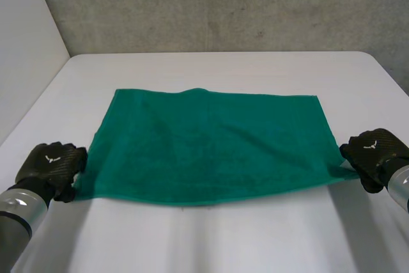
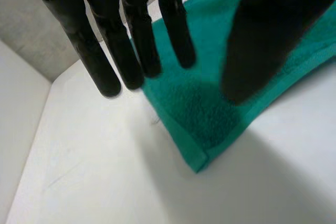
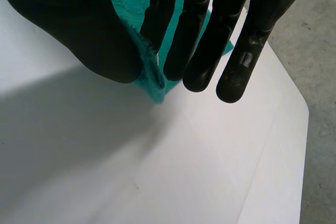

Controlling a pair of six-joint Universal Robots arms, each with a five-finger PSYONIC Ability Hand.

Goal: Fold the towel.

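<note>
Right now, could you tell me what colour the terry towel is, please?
The terry towel is plain green; head view shows it best.

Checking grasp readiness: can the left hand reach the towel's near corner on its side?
Likely yes: the left hand, open, sits at that corner of the green towel; nothing blocks it.

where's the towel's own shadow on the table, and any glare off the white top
Head view: a thin, soft shadow runs on the table along the near edge of the towel, between the left hand and the right hand; the light is even, with no glare. Left wrist view and right wrist view: the table top looks matte, with no bright spots.
</note>
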